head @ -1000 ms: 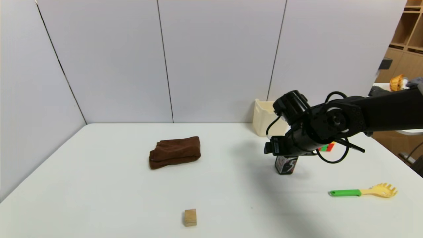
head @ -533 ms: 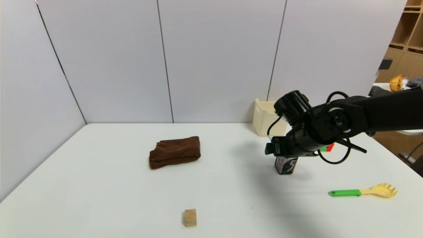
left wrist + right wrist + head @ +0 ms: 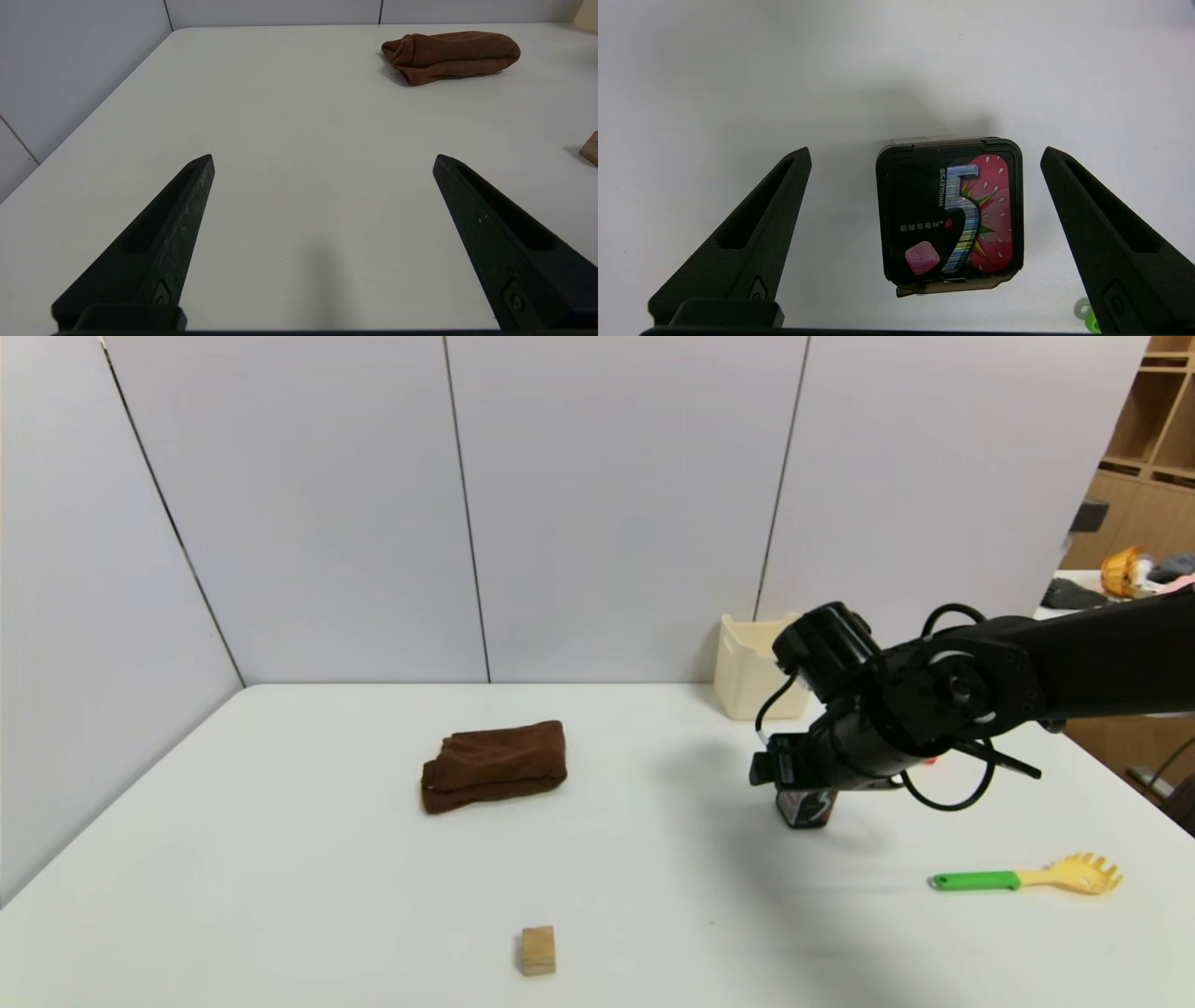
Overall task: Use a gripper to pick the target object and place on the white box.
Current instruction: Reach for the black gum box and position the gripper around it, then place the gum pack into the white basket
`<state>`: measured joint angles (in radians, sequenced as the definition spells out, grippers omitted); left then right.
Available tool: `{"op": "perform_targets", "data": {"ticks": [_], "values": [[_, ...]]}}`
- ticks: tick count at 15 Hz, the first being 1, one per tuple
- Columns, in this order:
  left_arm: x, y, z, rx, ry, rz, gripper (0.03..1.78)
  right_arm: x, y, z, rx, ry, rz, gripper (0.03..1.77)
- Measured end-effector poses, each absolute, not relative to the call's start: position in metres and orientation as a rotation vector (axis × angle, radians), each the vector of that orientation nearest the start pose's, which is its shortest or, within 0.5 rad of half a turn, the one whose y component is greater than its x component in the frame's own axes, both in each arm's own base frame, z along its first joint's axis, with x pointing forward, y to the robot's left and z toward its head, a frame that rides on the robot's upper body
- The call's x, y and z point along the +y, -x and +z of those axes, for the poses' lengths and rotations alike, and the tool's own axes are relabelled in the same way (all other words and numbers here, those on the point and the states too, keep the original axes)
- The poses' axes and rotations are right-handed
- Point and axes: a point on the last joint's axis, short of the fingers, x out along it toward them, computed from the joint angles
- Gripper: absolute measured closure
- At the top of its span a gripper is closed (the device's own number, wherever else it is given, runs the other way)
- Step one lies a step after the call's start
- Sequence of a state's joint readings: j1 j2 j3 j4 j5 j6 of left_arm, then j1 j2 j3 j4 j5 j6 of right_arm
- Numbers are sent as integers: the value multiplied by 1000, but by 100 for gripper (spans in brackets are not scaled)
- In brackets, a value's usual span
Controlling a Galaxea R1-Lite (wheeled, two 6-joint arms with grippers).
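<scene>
Pale grey wall panels stand behind a white desk (image 3: 308, 859) that carries a few scattered things. Near the desk's right side, the right claw (image 3: 924, 158) hangs tilted downward just above a small black gum box (image 3: 948, 217), which stands upright on the desk. From the right wrist camera, the box sits in the gap between the two pointed black fingers (image 3: 761, 224), closer to one finger than the other, and touches neither. From the head camera, the black arm and its looping cables cover the top of the box, so only its lower half (image 3: 805, 808) shows beneath the claw. The box is black with rounded corners, a large striped silvery figure five, a red strawberry pattern on one side, a small pink square and a line of white Chinese lettering. The right claw is spread wide and holds nothing. The left claw (image 3: 322, 158) shows only in its own wrist camera, poised over bare desk, also spread wide and holding nothing. A cream-white box (image 3: 747, 672) stands at the back of the desk by the wall, beyond the right arm. A folded brown cloth (image 3: 495, 765) lies near the middle, a small wooden block (image 3: 538, 949) near the front edge, and a yellow pasta fork with a green handle (image 3: 1027, 877) at front right.
</scene>
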<state>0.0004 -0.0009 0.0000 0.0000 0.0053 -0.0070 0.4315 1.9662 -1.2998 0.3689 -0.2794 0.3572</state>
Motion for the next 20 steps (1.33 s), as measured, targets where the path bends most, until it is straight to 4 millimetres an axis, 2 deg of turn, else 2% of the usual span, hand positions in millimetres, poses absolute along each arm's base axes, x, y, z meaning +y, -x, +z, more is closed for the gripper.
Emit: {"op": "perform_targets", "data": {"ticks": [2, 3, 6, 9, 16, 18, 20], "values": [[0, 23, 75, -1, 7, 6, 12, 141, -322, 141, 975, 32, -37, 15], [0, 23, 75, -1, 8, 6, 12, 141, -322, 141, 975, 31, -36, 35], [0, 23, 75, -1, 7, 6, 12, 141, -322, 141, 974, 32, -37, 79], [0, 23, 75, -1, 7, 6, 12, 142, -323, 141, 969, 30, -37, 105], [0, 23, 75, -1, 7, 6, 12, 142, -323, 146, 956, 27, -32, 105], [0, 23, 75, -1, 7, 7, 12, 140, -328, 159, 911, 7, -29, 105], [0, 23, 75, -1, 7, 7, 12, 136, -339, 183, 828, -33, -30, 105]]}}
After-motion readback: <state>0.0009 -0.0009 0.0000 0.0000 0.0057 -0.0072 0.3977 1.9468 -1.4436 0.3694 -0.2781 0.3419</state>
